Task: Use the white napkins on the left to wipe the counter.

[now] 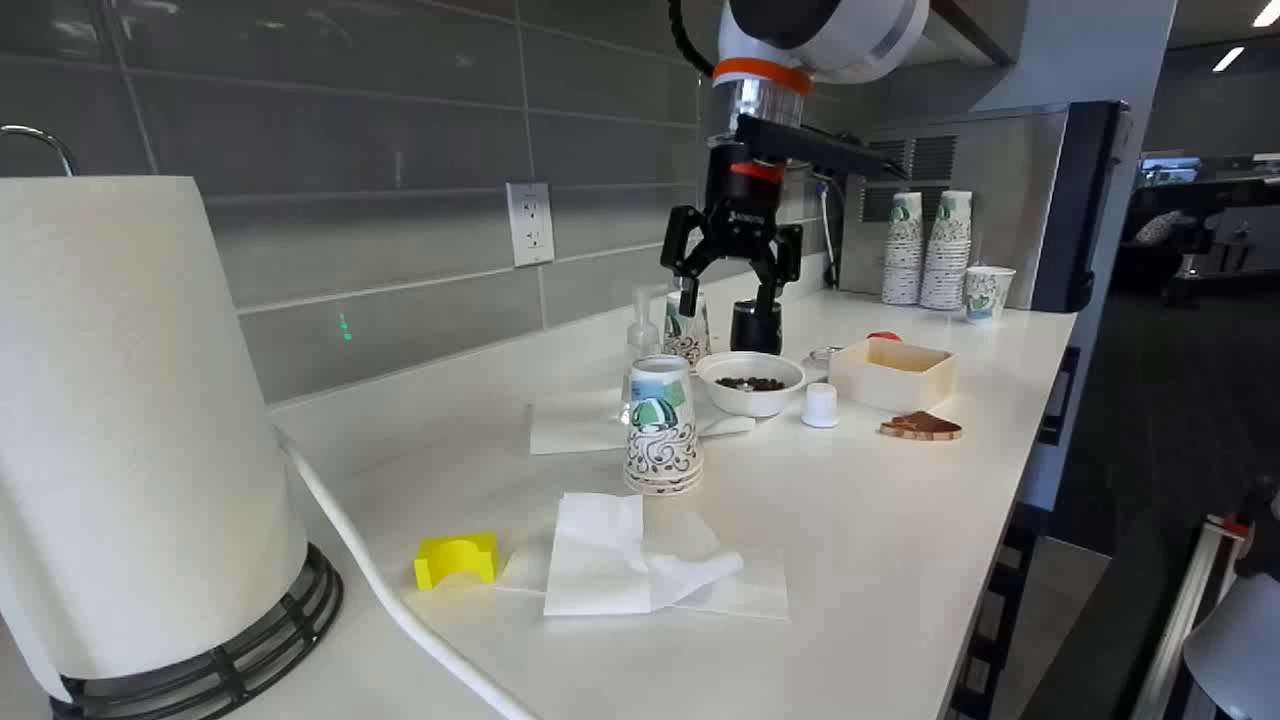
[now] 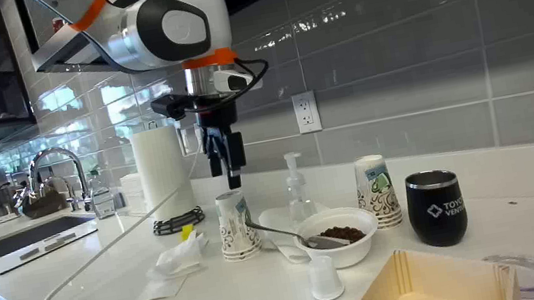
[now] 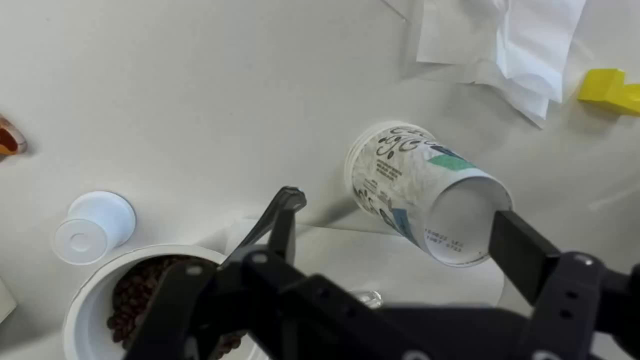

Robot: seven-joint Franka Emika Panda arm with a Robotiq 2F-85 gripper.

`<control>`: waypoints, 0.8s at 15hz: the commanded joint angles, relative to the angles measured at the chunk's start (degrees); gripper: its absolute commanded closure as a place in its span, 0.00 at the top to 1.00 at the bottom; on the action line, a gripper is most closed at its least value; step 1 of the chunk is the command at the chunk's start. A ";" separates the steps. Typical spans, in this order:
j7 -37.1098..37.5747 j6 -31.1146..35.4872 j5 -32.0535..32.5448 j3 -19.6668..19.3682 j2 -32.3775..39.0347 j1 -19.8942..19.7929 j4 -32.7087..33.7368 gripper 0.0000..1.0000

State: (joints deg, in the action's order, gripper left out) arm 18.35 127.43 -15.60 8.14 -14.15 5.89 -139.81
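Toward the front in an exterior view, the white napkins (image 1: 610,565) lie in a loose heap on the counter (image 1: 860,560), just beside a yellow block (image 1: 456,558) and ungripped. Behind them stands a stack of paper cups (image 1: 663,428), and farther off the claw (image 1: 729,300) hangs spread wide with nothing in it, so grasping and wiping both look yet to be done

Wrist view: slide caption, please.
Open jaws above a counter with white napkins, upturned paper cups and a bowl of beans.
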 commanded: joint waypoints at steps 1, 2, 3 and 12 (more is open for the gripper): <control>0.03 -0.09 0.06 -0.11 0.00 0.09 0.09 1.00; 0.03 -0.09 0.06 -0.11 -0.01 0.09 0.13 1.00; 0.03 -0.09 0.06 -0.11 -0.01 0.09 0.15 1.00; 3.21 1.11 -7.70 5.14 0.41 6.46 -0.10 1.00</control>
State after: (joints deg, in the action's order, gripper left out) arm 19.05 127.44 -20.27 11.21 -13.58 10.03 -139.75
